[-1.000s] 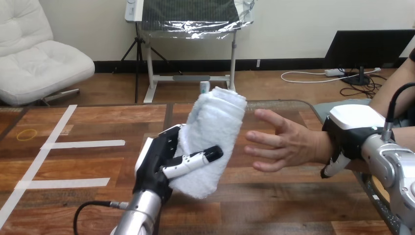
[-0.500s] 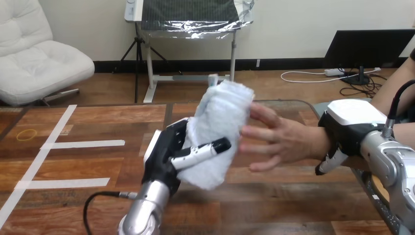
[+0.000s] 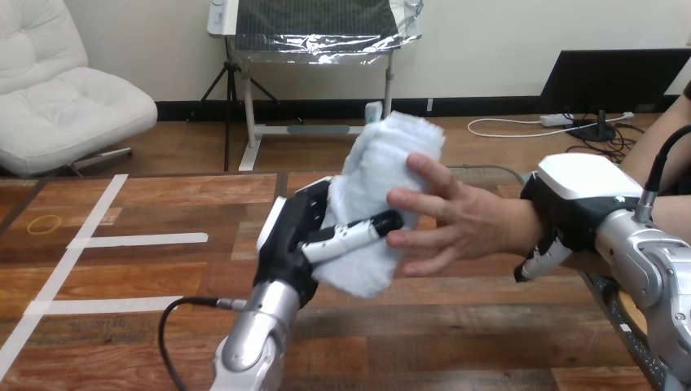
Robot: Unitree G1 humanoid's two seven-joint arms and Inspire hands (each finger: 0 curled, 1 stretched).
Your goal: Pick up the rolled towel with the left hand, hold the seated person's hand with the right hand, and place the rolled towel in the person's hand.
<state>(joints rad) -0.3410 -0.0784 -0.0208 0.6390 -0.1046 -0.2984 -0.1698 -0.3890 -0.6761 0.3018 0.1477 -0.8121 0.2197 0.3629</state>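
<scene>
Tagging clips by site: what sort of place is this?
Probably a robot test bench: wooden table with white tape marks, left hand holding a rolled towel against the person's hand, right hand over the person's wrist.

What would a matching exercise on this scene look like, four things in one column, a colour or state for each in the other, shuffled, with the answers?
Things:
1. rolled towel
2. left hand
3. right hand
4. person's hand

States:
A. sits over the person's wrist
B. fingers spread, touching the towel
C. white, between two hands
D. thumb and fingers curled round the towel

Pairs: 1-C, 2-D, 3-A, 4-B.
</scene>
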